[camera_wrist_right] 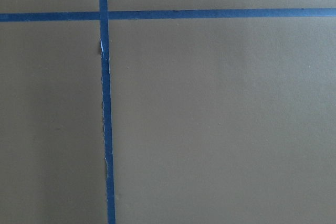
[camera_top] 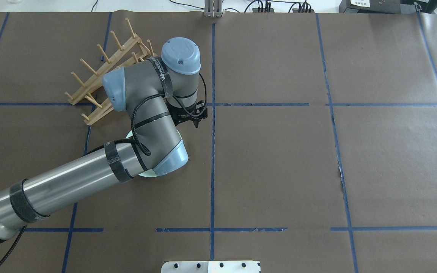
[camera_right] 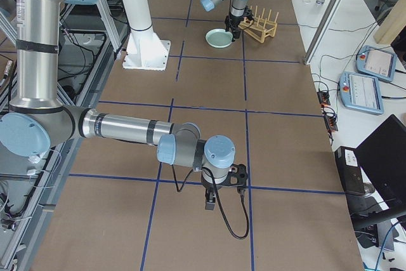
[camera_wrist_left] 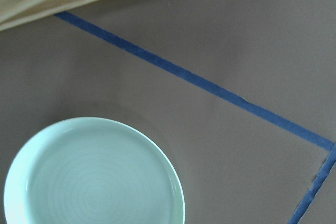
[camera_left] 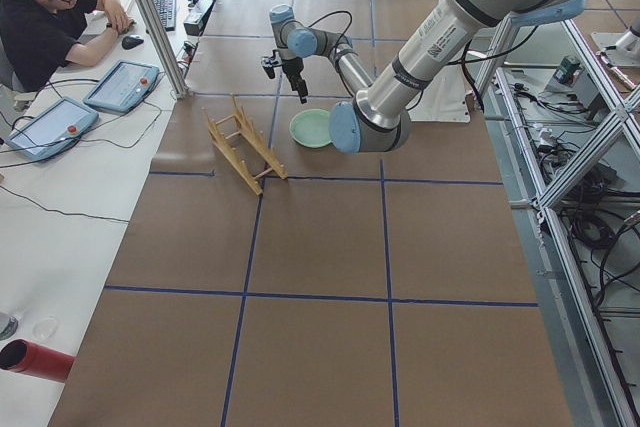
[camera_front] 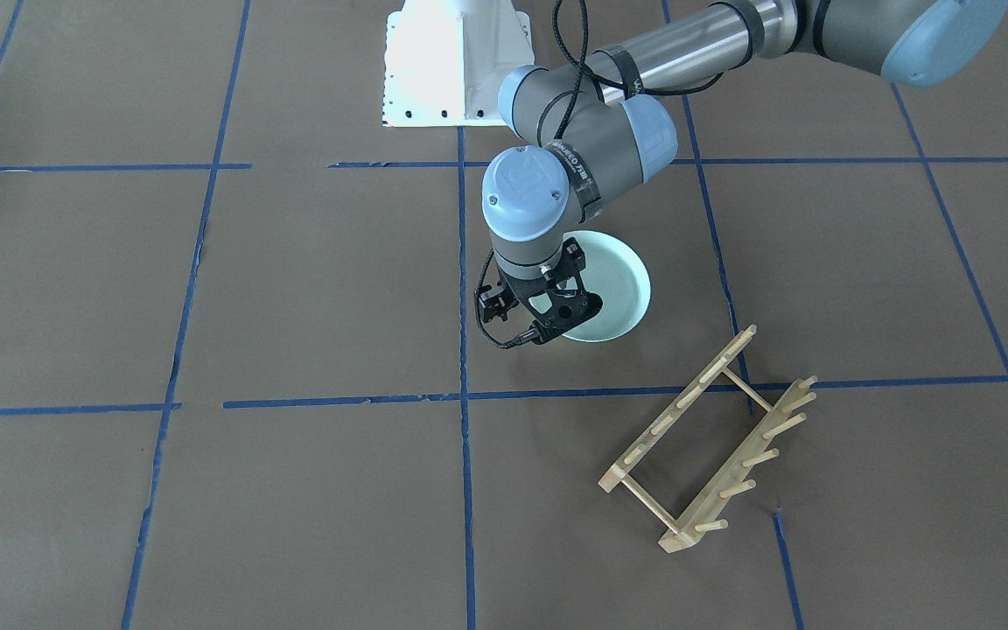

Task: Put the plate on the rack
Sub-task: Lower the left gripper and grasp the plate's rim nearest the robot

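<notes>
The left claw [camera_front: 548, 313] hangs just over the edge of the plate [camera_front: 618, 287], holding nothing; how wide it is open cannot be told. The plate lies flat on the bench [camera_front: 294, 289], near the rack [camera_front: 705, 442] but not in it. It looks like nothing is done yet: the plate must be picked up and put in.

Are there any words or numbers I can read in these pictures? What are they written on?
"WAN...": white letters on the black strap round the left arm's wrist; the rest is too blurred to be sure of.
White label on the black box at the table's far edge: too small to read.
The plate and the rack: no writing on them.
</notes>
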Controlling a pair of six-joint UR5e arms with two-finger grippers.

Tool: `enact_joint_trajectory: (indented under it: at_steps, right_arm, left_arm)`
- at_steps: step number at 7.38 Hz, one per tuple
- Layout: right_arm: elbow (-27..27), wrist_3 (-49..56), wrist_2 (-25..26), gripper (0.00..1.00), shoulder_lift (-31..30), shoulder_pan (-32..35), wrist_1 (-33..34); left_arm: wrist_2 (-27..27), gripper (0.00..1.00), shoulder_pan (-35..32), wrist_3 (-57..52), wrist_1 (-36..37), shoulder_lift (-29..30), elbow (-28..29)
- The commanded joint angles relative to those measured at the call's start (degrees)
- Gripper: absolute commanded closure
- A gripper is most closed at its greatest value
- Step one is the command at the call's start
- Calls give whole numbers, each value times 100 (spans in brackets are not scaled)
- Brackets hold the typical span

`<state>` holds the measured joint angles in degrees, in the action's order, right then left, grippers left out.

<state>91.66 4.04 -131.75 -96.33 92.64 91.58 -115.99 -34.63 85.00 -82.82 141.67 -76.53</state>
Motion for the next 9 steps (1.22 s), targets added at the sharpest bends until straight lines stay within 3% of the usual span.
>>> enact_joint_trajectory:
  at_steps: [1, 2, 6, 8, 9]
  right_arm:
    - [1, 0, 0, 0, 0, -1, 0]
    - [1, 0, 0, 0, 0, 8, 0]
    - [1, 0, 0, 0, 0, -1, 0]
    - [1, 0, 0, 0, 0, 0, 0]
    - [1, 0, 0, 0, 0, -1, 0]
  left_arm:
    - [253, 25, 141, -28, -383, -174, 50]
    - [253, 46, 132, -28, -384, -175, 41]
    - [244, 49, 150, -37, -411, -227, 41]
    - [244, 86, 141, -28, -411, -227, 24]
    - [227, 96, 123, -19, -419, -227, 6]
